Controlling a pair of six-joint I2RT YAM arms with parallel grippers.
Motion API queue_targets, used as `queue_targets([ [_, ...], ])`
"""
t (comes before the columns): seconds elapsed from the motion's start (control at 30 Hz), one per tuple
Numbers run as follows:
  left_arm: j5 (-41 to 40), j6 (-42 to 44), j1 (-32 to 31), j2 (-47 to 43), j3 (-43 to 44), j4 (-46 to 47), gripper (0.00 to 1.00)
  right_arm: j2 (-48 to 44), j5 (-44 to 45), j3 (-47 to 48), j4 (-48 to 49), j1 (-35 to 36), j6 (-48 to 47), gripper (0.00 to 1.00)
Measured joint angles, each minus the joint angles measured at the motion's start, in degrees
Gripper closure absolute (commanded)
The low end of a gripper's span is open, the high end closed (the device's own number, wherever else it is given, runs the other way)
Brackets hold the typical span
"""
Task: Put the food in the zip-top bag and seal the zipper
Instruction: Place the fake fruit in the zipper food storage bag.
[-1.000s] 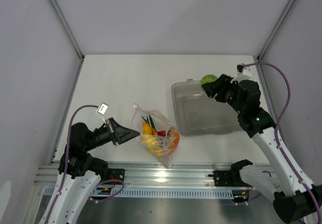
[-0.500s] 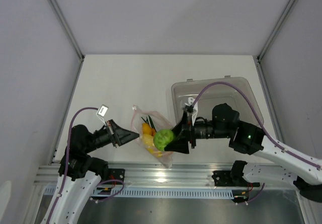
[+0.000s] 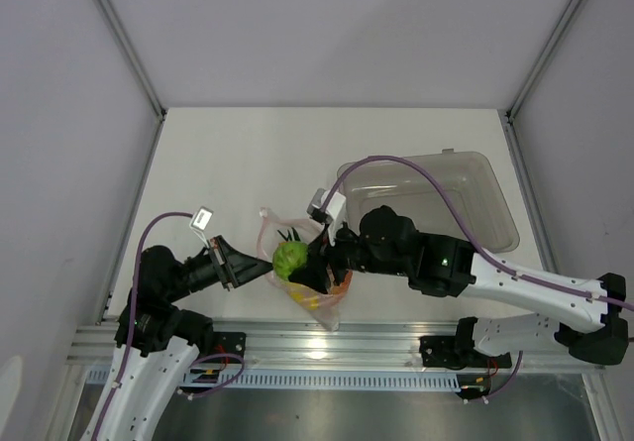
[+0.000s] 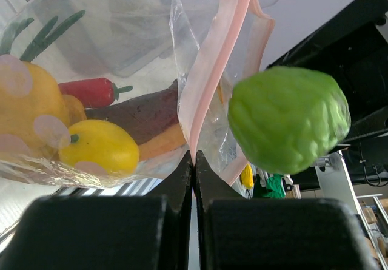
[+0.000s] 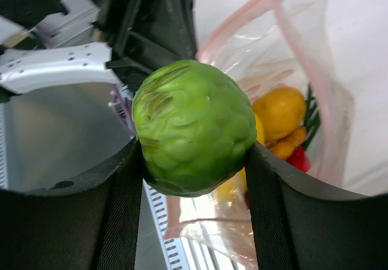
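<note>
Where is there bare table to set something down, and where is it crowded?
Bare table runs along the back wall, left of the grey bin, beyond the zip-top bag. Crowded near centre: left gripper pinches the bag, right gripper holds the green round fruit at its mouth.

Table [image 3: 228, 154] bears grey bin [image 3: 485, 213]; zip-top bag [image 3: 317, 305], seemingly.

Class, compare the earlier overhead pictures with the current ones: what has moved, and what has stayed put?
The right gripper carried the green round fruit leftward and nearer, from the grey bin's far edge to the zip-top bag's mouth, keeping it between its fingers. The left gripper stayed shut on the zipper strip. The bag, the food inside and the bin did not move.
</note>
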Motion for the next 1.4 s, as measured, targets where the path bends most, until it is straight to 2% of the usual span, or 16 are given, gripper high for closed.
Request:
queue_targets([
  [0.07, 0.0, 0.0, 0.0, 0.0, 0.0, -0.02, 0.99, 1.38, 2.8, 1.07, -0.17, 0.0, 0.24, 0.83],
  [0.1, 0.0, 0.0, 0.0, 0.0, -0.02, -0.07, 0.99, 1.99, 3.93, 1.51, -0.2, 0.0, 0.44, 0.74],
  [0.17, 0.0, 0.0, 0.0, 0.0, 0.0, -0.11, 0.99, 3.06, 5.88, 2.05, -0.24, 0.0, 1.18, 0.64],
  [0.2, 0.0, 0.0, 0.0, 0.0, 0.0, -0.13, 0.99, 3.58, 6.8, 2.32, -0.33, 0.02, 1.38, 0.52],
  [0.43, 0.0, 0.02, 0.0, -0.02, 0.0, -0.37, 0.99, 6.25, 12.92, 4.11, -1.97, 0.2, 3.65, 0.09],
  [0.57, 0.0, 0.02, 0.0, -0.04, 0.11, -0.68, 0.99, 6.25, 15.54, 4.31, -3.08, 0.22, 4.09, 0.01],
  [0.87, -0.04, -0.09, 0.0, -0.04, 0.68, -0.83, 0.99, 4.02, 18.93, 6.58, -5.9, 1.79, 4.35, 0.01],
  [1.03, -0.17, -0.07, 0.0, -0.04, 2.27, -1.84, 1.0, -1.05, 21.27, 6.58, -7.21, 2.01, 4.46, 0.06],
  [1.13, -0.5, -0.04, 0.0, -0.04, 3.26, -2.27, 0.99, -2.8, 21.77, 6.54, -7.3, 1.44, 4.7, 0.11],
  [1.33, -1.07, -0.09, 0.0, -0.09, 3.56, -3.3, 0.99, -1.79, 21.05, 5.42, -7.72, -0.48, 5.05, 0.28],
  [1.4, -1.09, -0.09, 0.0, -0.2, 3.56, -3.45, 0.99, -0.39, 20.31, 5.25, -7.8, -1.22, 5.01, 0.43],
])
